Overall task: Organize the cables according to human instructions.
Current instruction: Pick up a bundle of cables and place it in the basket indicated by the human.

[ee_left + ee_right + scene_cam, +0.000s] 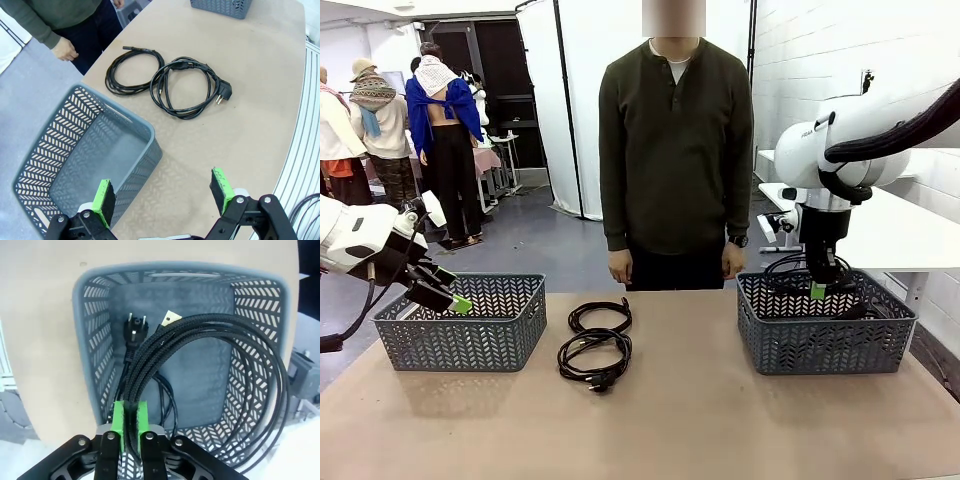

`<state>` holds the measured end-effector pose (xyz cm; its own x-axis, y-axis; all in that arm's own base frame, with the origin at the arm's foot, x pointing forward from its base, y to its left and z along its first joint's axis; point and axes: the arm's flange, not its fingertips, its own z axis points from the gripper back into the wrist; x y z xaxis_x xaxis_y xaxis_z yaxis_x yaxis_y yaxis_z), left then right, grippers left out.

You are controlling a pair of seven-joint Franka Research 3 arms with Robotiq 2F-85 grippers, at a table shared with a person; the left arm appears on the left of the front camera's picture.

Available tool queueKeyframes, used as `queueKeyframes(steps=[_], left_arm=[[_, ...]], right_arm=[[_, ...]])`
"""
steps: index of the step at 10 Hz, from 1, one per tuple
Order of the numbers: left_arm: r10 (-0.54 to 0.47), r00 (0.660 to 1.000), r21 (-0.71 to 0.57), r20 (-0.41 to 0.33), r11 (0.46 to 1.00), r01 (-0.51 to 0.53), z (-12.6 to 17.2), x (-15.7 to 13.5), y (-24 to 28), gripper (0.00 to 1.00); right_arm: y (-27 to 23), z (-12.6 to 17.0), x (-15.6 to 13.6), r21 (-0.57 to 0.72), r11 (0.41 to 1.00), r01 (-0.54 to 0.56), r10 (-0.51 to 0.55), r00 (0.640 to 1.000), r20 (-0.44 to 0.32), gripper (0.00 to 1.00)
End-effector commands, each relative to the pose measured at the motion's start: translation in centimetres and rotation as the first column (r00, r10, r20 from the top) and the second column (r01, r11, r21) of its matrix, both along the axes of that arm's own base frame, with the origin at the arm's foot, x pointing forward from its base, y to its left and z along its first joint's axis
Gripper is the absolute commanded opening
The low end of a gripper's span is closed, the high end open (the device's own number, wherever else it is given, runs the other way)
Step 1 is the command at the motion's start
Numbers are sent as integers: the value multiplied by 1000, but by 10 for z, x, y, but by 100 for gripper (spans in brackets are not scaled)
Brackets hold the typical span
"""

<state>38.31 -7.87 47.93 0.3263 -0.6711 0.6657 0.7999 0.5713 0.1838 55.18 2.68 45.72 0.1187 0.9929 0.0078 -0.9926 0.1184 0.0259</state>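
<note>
Two black cables lie coiled on the table centre, one farther [600, 315] [134, 70] and one nearer [594, 357] [187, 87], the nearer ending in a round plug. My right gripper [817, 288] [129, 416] is shut on a braided black cable [150, 360], whose loops hang into the right basket [820, 325] [95, 340]. Another cable with a two-pin plug [135, 332] lies on that basket's floor. My left gripper [450, 298] [162, 195] is open, poised over the rim of the empty left basket [460, 335] [55, 150]. The human [675, 150] stands at the far side, hands down.
Bare tan table surface [670, 420] lies in front of the baskets and cables. A white table [900, 235] stands behind the right basket. Other people stand far back at the left.
</note>
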Motion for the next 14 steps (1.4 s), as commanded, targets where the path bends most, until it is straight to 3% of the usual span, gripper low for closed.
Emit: queueKeyframes(steps=[1, 10, 11, 14], left_arm=[[-8, 1000, -5, 0, 1000, 8, -2, 2, 3, 100], [-8, 1000, -5, 0, 1000, 8, -2, 2, 3, 100], [-8, 1000, -5, 0, 1000, 8, -2, 2, 3, 100], [-8, 1000, -5, 0, 1000, 8, -2, 2, 3, 100]], right_arm=[[-4, -5, 9, 7, 999, -40, 40, 999, 13, 0], [16, -15, 17, 64, 995, -74, 74, 997, -7, 0], [15, -16, 16, 45, 997, -68, 70, 997, -29, 11], [13, -17, 15, 44, 997, -64, 65, 997, -38, 71]])
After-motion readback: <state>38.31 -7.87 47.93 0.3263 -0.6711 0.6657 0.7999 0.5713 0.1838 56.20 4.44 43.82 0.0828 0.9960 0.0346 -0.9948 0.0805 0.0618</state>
